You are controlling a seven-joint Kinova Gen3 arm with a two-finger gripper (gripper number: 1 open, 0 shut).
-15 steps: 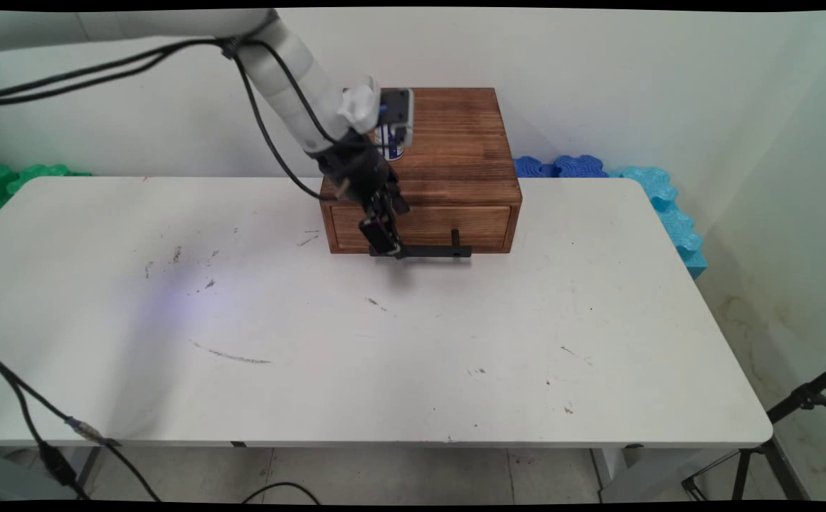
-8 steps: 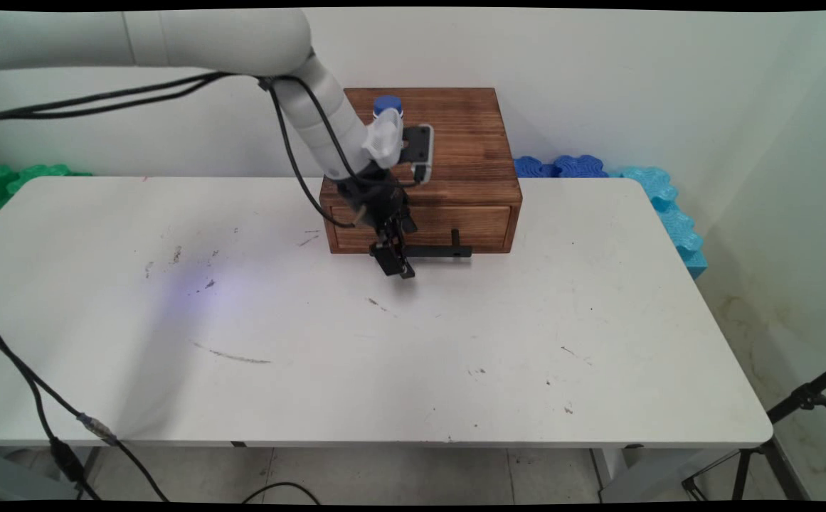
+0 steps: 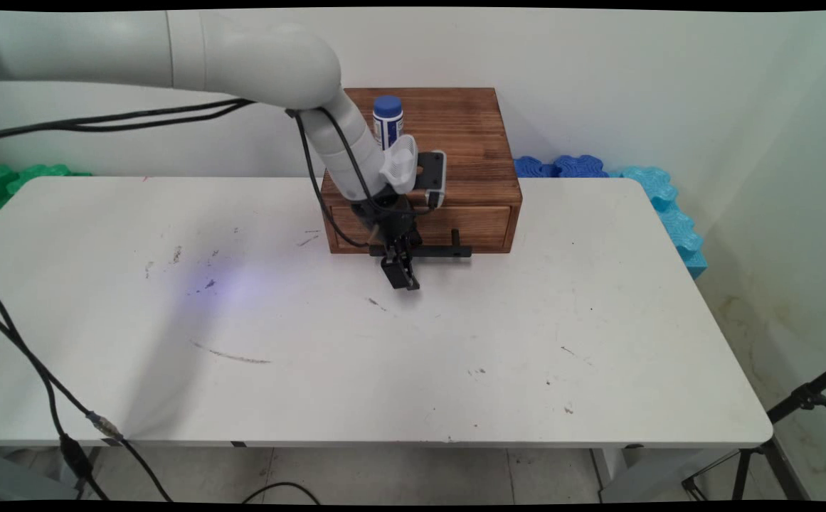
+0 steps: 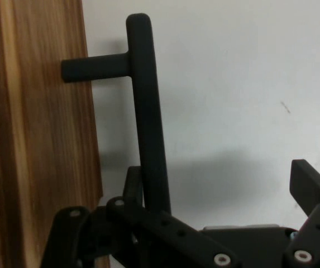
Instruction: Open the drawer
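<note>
A brown wooden box (image 3: 455,142) with one drawer (image 3: 469,226) stands at the table's back middle. A black bar handle (image 3: 434,251) (image 4: 146,111) runs along the drawer front. My gripper (image 3: 403,276) (image 4: 221,181) points down at the handle's left end and is open. In the hand view the bar passes between the fingers, close to the left finger (image 4: 132,181), which sits by the wooden drawer front (image 4: 37,139). The right finger (image 4: 307,184) stands well off over the white table. A white bottle with a blue cap (image 3: 388,121) stands upright on the box top.
Blue foam mats (image 3: 562,167) and cyan ones (image 3: 669,206) lie behind the table's right back corner, green ones (image 3: 14,176) at the left. A black tripod (image 3: 790,412) stands off the right front corner. Black cables (image 3: 35,370) hang over the left front.
The gripper has moved a little right and lower, from the handle's left tip toward the table's near side. The wrist has swung right with it.
</note>
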